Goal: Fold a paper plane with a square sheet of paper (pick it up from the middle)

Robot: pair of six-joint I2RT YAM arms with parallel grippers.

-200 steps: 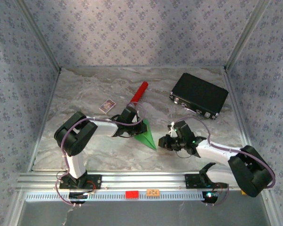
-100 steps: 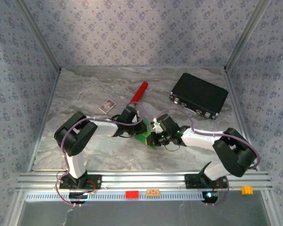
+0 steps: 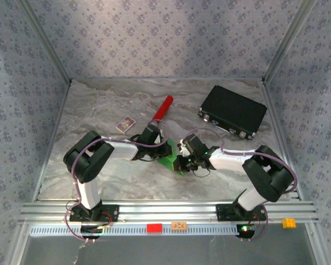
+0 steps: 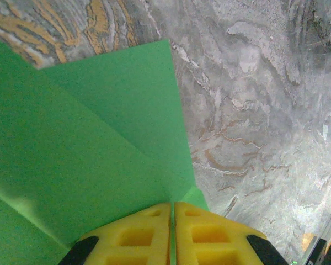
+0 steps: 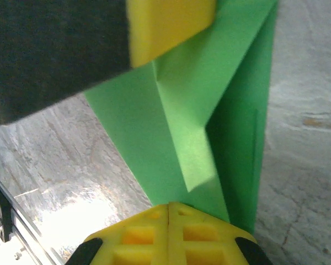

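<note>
The marble table point(image 3: 99, 105) is boxed in by patterned walls point(image 3: 165, 38) on three sides and by a metal rail point(image 3: 165, 210) along the near edge. Open room is left over the far-left and near-left of the top. The far-right corner is taken by the black case point(image 3: 232, 111), set aslant and well apart from both grippers. The red cylinder point(image 3: 163, 107) is laid just beyond the left gripper point(image 3: 163, 149), and contact cannot be told. The small printed card point(image 3: 126, 123) is placed to the cylinder's left.

The green paper point(image 3: 171, 158) is found at mid-table, a little toward the near side, partly folded (a wedge, not a finished dart). It is flanked by the left gripper on its left and the right gripper point(image 3: 180, 162) on its right, the two almost meeting over it.

From overhead the paper is mostly covered. A short green strip is seen, its long axis running far to near and leaning right, narrow end toward the rail.

Fold detail is given by the wrist views. In the left wrist view a diagonal crease and layered flaps are shown on the paper point(image 4: 88, 154). There the left gripper point(image 4: 172, 221) is seen with its yellow fingers pressed together on the paper's edge, a green sliver caught in the seam. In the right wrist view a long folded flap is shown on the paper point(image 5: 209, 110). The right gripper point(image 5: 169, 221) is pinched closed on the paper's lower end, and a yellow finger point(image 5: 171, 22) of the left gripper is seen at the other end.
</note>
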